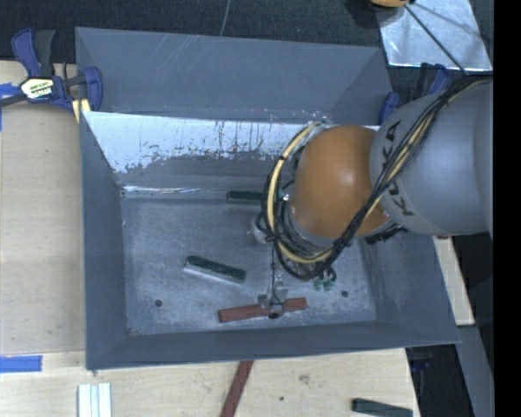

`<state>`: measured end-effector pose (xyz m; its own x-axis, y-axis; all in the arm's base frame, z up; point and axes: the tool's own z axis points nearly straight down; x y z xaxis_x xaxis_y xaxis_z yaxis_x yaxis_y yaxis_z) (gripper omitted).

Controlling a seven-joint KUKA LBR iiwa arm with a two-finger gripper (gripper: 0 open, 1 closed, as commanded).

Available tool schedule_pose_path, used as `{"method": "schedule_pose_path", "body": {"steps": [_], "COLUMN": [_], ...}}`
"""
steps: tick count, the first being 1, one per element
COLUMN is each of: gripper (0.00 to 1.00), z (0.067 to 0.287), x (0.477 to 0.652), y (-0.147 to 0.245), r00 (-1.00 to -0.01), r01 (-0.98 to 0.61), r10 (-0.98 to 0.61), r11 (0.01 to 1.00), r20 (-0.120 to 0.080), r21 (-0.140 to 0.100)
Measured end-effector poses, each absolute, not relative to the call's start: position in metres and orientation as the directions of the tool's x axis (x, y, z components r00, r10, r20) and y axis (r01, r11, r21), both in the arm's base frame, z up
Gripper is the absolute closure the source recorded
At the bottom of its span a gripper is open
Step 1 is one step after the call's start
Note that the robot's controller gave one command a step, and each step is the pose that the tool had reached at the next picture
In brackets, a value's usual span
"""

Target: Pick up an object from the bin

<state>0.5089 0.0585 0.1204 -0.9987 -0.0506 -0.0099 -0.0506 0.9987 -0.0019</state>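
Observation:
My gripper [275,305] reaches down near the bin's front wall, its tips at the middle of a flat reddish-brown strip [243,313] lying along the floor there. The fingers seem to straddle the strip, but how far apart they stand is too small to read. A dark green bar with a pale edge [215,270] rests on the floor to the left and slightly behind the gripper. Another dark bar [244,197] lies by the back wall, partly hidden behind the arm's cover.
The arm, with its orange cover and looped cables, comes in from the right and hides the bin's right middle. A small dark speck [159,302] sits on the floor at the front left. A small green bit [327,278] shows under the cables.

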Motion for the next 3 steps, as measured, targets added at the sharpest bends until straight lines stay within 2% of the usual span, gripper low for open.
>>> {"method": "schedule_pose_path", "body": {"steps": [1, 2, 3], "gripper": [0.0, 1.0, 1.0], "z": [0.084, 0.078, 0.078], "x": [0.512, 0.528, 0.528], "y": [0.094, 0.115, 0.115], "r00": [-1.0, -0.993, -0.993], "r01": [0.023, -0.116, -0.116], "r10": [0.023, -0.116, -0.116], "r11": [1.0, 0.993, 0.993], "r20": [0.0, -0.004, -0.004], "r21": [0.001, 0.0, 0.0]}}
